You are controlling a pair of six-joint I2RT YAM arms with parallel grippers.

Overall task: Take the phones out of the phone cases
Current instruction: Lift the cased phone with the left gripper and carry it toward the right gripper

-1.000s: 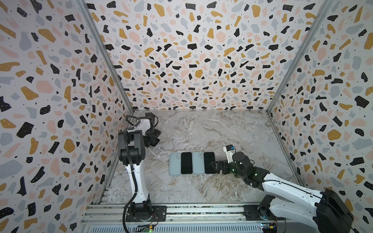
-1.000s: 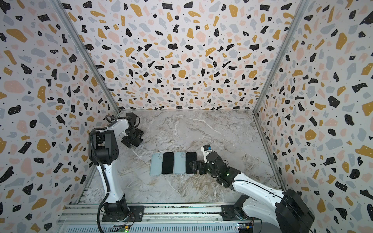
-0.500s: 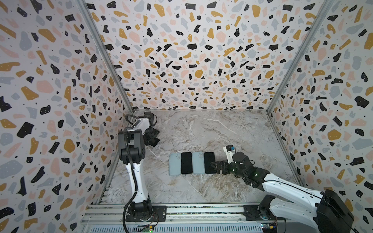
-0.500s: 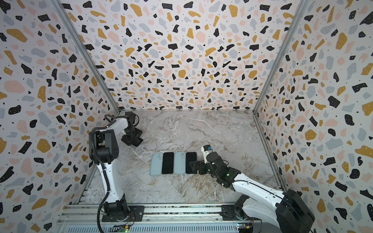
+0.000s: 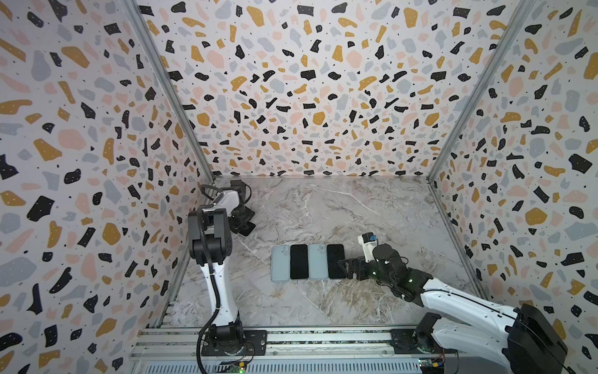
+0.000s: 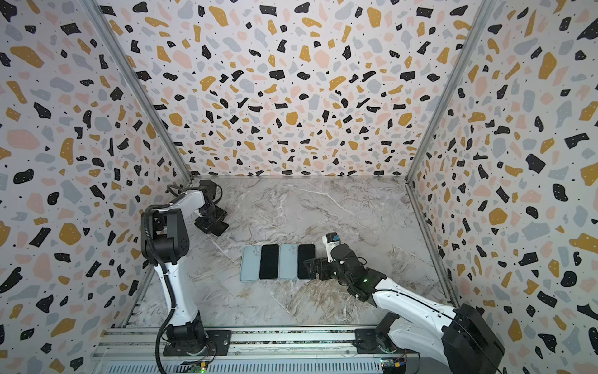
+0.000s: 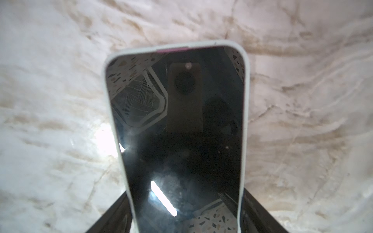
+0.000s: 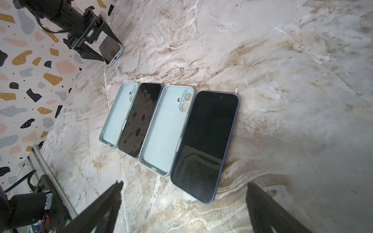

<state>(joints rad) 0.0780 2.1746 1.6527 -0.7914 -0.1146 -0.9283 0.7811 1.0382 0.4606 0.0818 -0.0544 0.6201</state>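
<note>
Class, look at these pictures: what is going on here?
The left gripper holds a cased phone near the back left corner. On the table, two empty cases and two bare phones lie alternating in a row. The right gripper sits open at the row's right end, holding nothing.

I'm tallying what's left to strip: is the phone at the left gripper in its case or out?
In its case: the left wrist view shows a pale blue case rim framing the glossy black phone screen.
</note>
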